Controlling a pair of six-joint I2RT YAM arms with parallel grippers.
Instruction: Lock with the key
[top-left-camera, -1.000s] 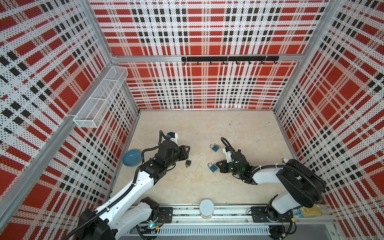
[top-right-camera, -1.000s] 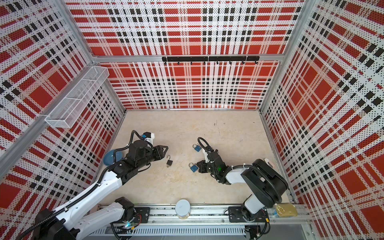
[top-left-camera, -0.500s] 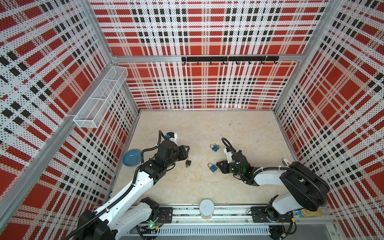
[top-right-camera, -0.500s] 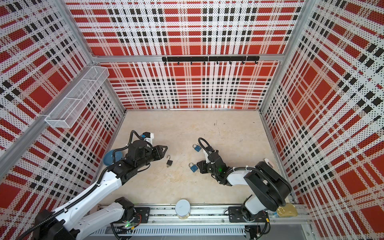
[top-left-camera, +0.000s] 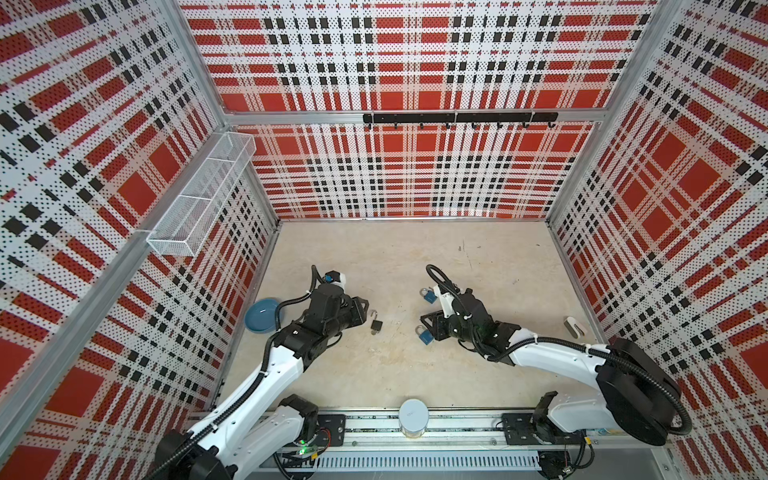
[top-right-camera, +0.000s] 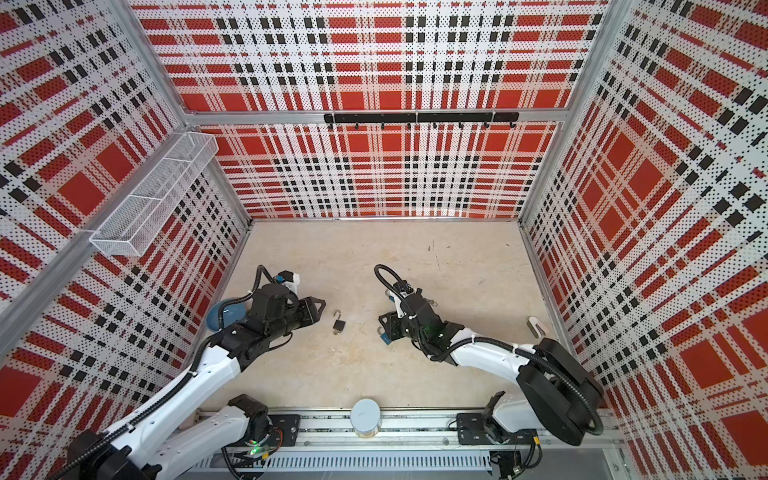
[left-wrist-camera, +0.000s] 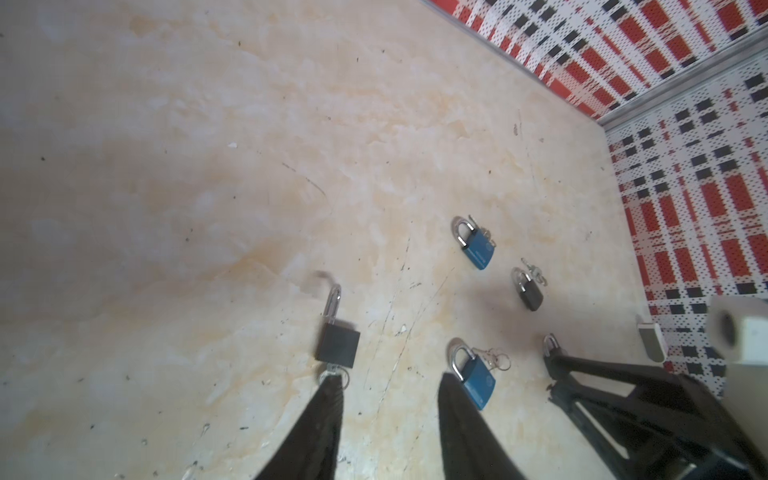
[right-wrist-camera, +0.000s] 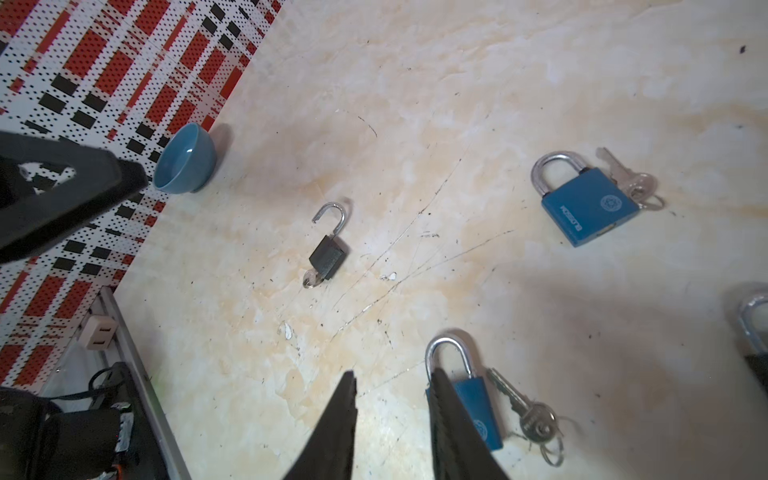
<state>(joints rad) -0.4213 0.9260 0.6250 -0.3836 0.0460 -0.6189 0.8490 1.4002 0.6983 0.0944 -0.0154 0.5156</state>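
1. task thing: black padlock (top-left-camera: 376, 325), shackle swung open, key (right-wrist-camera: 311, 281) seated in its base. it lies flat on the floor, out from the blue bowl (top-left-camera: 262, 313) on the right arm's side, apart from the bowl.
2. long axis: runs across the line drawn from the bowl to the padlock. in both top views the shackle end sits on the far side of that line and the key end on the near side.
3. left gripper (left-wrist-camera: 390, 384): between the bowl and the padlock, just beside the padlock. jaws spread, bare floor in the gap, nothing pinched. in the left wrist view one fingertip (left-wrist-camera: 332, 388) lies right at the key; touching or not, cannot tell.
4. right gripper (right-wrist-camera: 392, 376): beyond the padlock from the bowl, well apart from it. jaws spread, floor showing in the gap. one finger overlaps a blue padlock (right-wrist-camera: 478, 411) in the right wrist view, but nothing sits between the jaws.
5. judgement: left arm is the nearer one. the padlock lines up with one finger, not with the gap, so the pincer likely needs a sideways shift before closing on the key end.
6. risk, judged: the padlock lies loose and may slide or spin if nudged.
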